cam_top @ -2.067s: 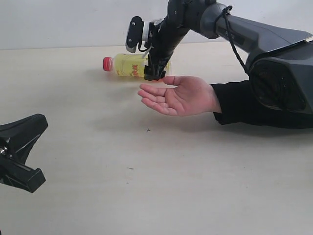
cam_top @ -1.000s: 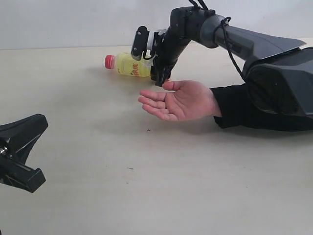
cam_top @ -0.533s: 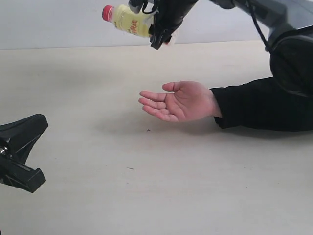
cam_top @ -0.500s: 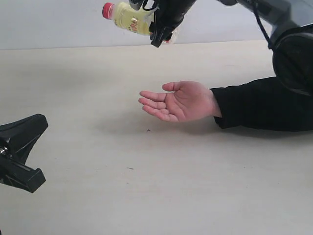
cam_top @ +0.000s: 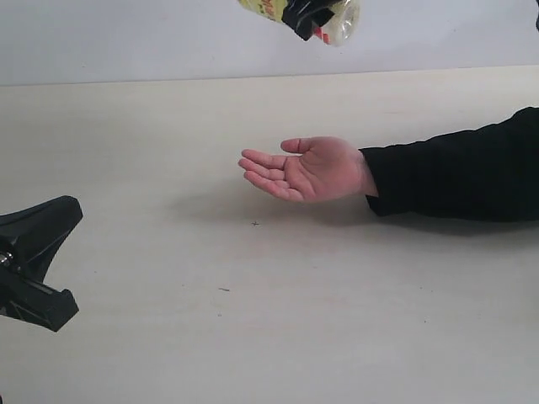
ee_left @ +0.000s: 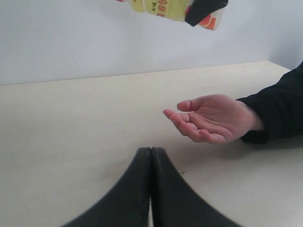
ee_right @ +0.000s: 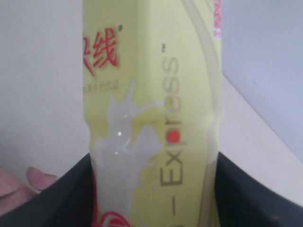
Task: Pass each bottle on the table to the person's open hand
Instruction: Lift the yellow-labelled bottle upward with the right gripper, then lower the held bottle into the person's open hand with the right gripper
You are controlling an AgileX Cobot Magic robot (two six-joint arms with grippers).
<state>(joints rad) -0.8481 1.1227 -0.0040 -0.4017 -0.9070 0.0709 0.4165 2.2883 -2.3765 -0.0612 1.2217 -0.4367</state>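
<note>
Carrying the yellow bottle [cam_top: 278, 7] high above the table [cam_top: 253, 337], I am partway through the handover: my right gripper [cam_top: 307, 14] clamps its two dark fingers [ee_right: 57, 198] around the bottle's body, one on each side, and the bottle hangs at the top edge of the exterior view, well above the person's open hand [cam_top: 307, 168]. That hand rests low over the tabletop, palm up, fingers slightly curled, a black sleeve [cam_top: 455, 172] behind it. My judgement is that the next move calls for a descent that brings the bottle down into the palm, and only then a release. The bottle is smooth, glossy plastic, round in section, its wrap printed in red script and a pale splash. My left gripper [ee_left: 150, 156] sits idle with its matte black fingers pressed together, holding nothing. The table is pale, flat, faintly grained.
</note>
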